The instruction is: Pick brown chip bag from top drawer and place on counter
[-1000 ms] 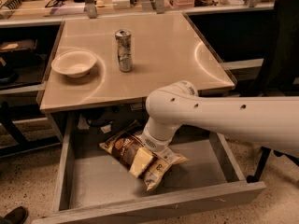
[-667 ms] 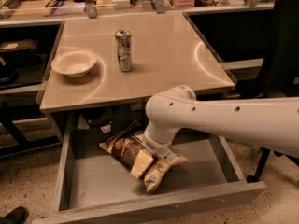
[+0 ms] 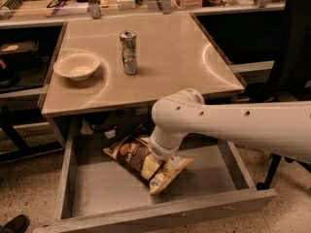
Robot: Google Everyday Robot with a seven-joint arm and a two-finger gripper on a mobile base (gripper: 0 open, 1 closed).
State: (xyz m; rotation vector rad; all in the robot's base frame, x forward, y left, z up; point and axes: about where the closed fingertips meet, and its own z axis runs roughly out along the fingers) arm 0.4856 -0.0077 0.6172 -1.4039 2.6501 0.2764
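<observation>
The tool (image 3: 155, 165) is down inside the top drawer (image 3: 97, 191), closing on the bag, but the wrist hides part of the contact, so I cannot tell how far open or closed it is. The brown chip bag (image 3: 129, 152) lies tilted on the drawer floor directly beneath the tool, with one cream end poking out in front of it. Judged step: securing the bag. A mid-body grip is recommended, not a loose end. The lift should then clear the overhanging edge of the counter (image 3: 165, 57) above the tool. The can (image 3: 128, 51) and bowl (image 3: 77, 65) stand well beyond the tool, so set-down should keep apart from them.
</observation>
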